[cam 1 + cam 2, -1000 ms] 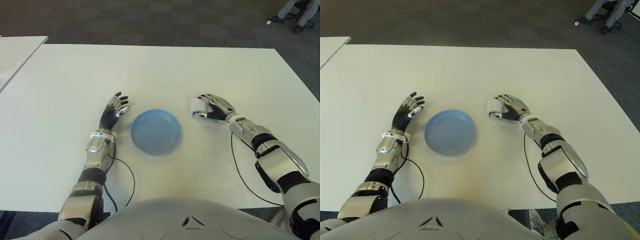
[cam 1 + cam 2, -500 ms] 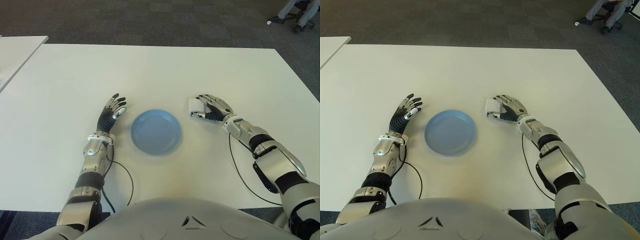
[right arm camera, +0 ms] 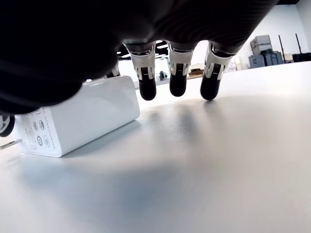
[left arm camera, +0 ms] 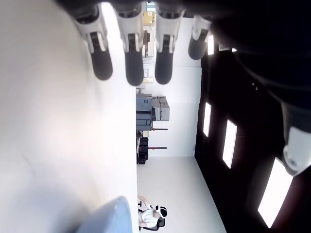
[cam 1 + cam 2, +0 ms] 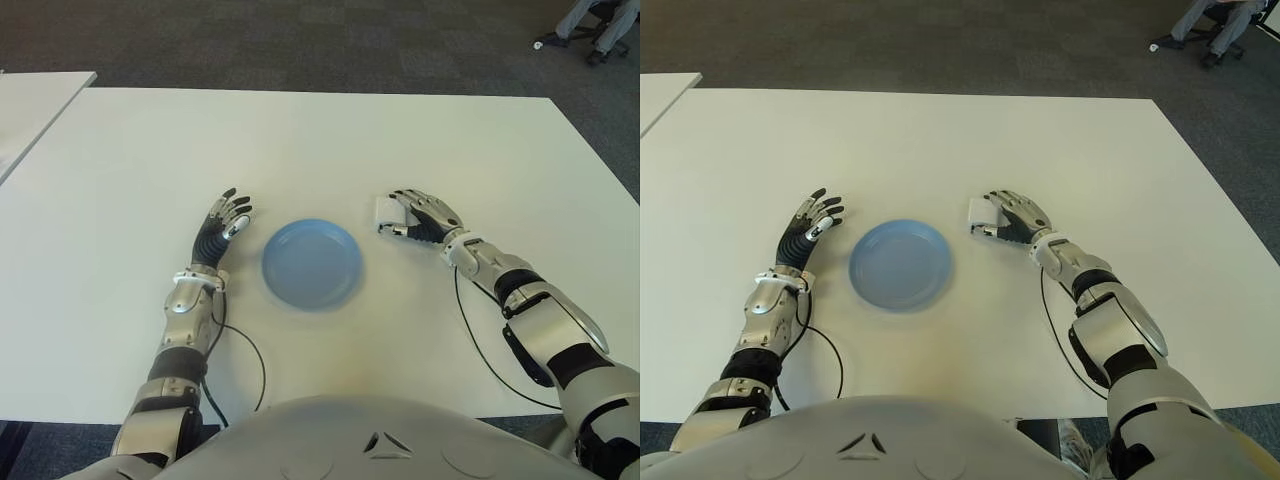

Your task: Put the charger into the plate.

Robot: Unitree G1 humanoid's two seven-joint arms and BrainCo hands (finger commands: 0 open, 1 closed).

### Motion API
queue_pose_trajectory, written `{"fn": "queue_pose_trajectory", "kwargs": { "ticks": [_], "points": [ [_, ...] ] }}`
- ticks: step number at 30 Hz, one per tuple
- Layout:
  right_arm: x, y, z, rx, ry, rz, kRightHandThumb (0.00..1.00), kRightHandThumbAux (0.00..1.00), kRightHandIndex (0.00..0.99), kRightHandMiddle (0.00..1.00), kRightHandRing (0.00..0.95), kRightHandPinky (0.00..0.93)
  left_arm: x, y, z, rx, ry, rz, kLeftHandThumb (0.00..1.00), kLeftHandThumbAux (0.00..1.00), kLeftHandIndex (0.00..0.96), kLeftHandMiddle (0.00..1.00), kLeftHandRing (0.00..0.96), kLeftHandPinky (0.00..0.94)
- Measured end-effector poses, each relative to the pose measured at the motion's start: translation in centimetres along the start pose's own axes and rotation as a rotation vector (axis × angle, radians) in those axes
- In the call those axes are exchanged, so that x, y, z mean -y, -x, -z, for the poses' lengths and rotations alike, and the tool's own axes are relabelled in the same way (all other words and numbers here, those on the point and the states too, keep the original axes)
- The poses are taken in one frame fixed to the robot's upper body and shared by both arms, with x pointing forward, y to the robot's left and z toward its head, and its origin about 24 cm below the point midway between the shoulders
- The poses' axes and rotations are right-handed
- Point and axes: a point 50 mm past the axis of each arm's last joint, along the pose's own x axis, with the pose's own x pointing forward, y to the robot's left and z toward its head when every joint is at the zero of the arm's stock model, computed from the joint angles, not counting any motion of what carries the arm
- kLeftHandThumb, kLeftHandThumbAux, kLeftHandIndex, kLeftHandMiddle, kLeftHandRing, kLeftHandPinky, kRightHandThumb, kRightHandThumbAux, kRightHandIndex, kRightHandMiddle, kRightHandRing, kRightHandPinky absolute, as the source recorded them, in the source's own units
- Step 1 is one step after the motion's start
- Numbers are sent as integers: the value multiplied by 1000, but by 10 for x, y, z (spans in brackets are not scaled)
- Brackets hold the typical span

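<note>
Plainly, the charger (image 5: 388,212) is seen lying flat on the white table (image 5: 320,130), well within reach of the right hand (image 5: 422,216) and apart from the blue plate (image 5: 312,262), which sits between the two hands. The charger lies at the fingertip end of the right hand, on the side toward the plate; in the right wrist view the white block (image 3: 80,116) rests on the tabletop under the palm's edge, and three fingertips (image 3: 178,77) are held straight and raised above the surface beside it, with nothing gripped. The fingers are therefore judged extended and unclosed, hovering over and next to the charger. Its long axis cannot be told with confidence, though a labelled end face with a metal prong is turned toward the wrist camera. The left hand (image 5: 220,228) shows just beside the plate on its left, fingers spread and holding nothing. The right hand is much the nearer, so a closing grasp followed by a short carry leftward to the plate is likely called for.
</note>
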Motion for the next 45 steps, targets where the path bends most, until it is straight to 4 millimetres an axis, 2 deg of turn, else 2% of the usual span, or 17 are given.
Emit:
{"fn": "queue_pose_trajectory", "kwargs": {
  "ticks": [14, 17, 22, 24, 25, 26, 28, 31, 33, 37, 45],
  "points": [
    [0, 0, 2, -4, 19, -26, 323, 202, 0, 0, 2, 102, 1, 0, 0, 5, 26, 5, 0, 488, 140, 254, 255, 261],
    [1, 0, 2, -4, 29, -35, 334, 213, 0, 8, 4, 65, 1, 0, 0, 7, 33, 3, 0, 493, 159, 269, 264, 267],
    [3, -1, 3, 0, 45, -49, 343, 217, 61, 91, 57, 67, 3, -1, 0, 9, 40, 3, 0, 495, 187, 288, 278, 276],
    [5, -1, 4, 5, 55, -54, 363, 232, 215, 248, 214, 239, 3, -1, 0, 10, 43, 3, 0, 498, 203, 301, 287, 279],
    [6, -1, 4, 7, 60, -56, 367, 235, 243, 280, 246, 274, 4, -1, 0, 11, 45, 2, 0, 499, 206, 303, 289, 280],
    [7, -1, 4, 10, 66, -56, 385, 265, 310, 385, 362, 396, 4, -1, 0, 11, 48, 0, 0, 501, 217, 310, 294, 283],
    [10, -3, 4, 17, 80, -53, 435, 340, 415, 528, 513, 554, 4, -1, 0, 13, 54, -2, 0, 507, 234, 318, 301, 288],
    [16, -5, 4, 38, 128, -56, 477, 396, 480, 609, 593, 637, 5, -1, 0, 15, 59, -4, 0, 510, 245, 323, 305, 292],
    [19, -6, 5, 48, 164, -53, 626, 577, 458, 701, 697, 740, 6, -2, 0, 18, 61, -3, 0, 510, 255, 326, 306, 291],
    [24, -9, 3, 74, 255, -28, 714, 678, 445, 794, 793, 834, 7, -2, -1, 26, 63, -2, 0, 496, 263, 329, 307, 296],
    [26, -10, 4, 69, 294, -13, 741, 706, 441, 853, 839, 834, 9, -2, -1, 30, 58, -3, 0, 492, 283, 354, 323, 306]
  ]
}}
